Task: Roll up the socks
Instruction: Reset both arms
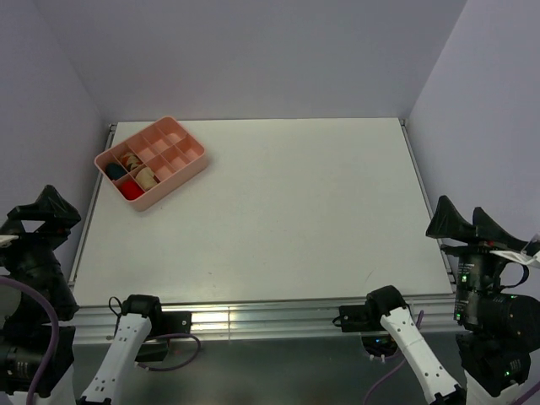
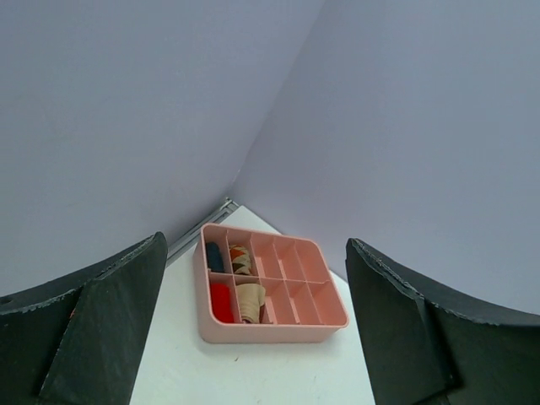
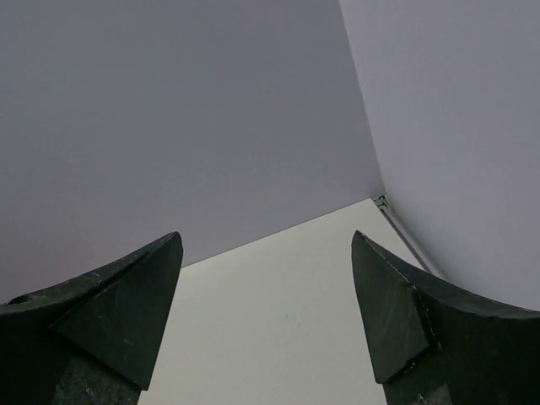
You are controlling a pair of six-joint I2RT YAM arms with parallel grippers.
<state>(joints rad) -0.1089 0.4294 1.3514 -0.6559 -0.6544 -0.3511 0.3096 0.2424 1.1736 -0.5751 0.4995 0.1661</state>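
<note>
Nearest the camera, the two arm bases are sitting at the table's [image 1: 278, 228] near edge, with both arms folding back off its sides. The left gripper [image 1: 38, 215] is hanging beyond the left edge with its fingers [image 2: 101, 321] standing wide apart and nothing between them. The right gripper [image 1: 464, 224] is hovering off the right edge, likewise spread wide and grasping nothing, its camera looking across bare white tabletop toward the far right corner. Farther out, at the far left of the table, a pink divided tray [image 1: 181, 139] is lying at an angle to the edges. The socks are sitting inside it, at its nearer left end: the argyle sock [image 2: 240, 259] is filling one compartment, and the tan sock [image 2: 250, 302] is bunched in the compartment adjoining it. Just beside them, in the end compartments, a dark bundle [image 2: 215, 256] and a red bundle [image 2: 221, 302] are resting. Behind everything, pale lilac walls [image 1: 253, 59] are closing in the table.
</note>
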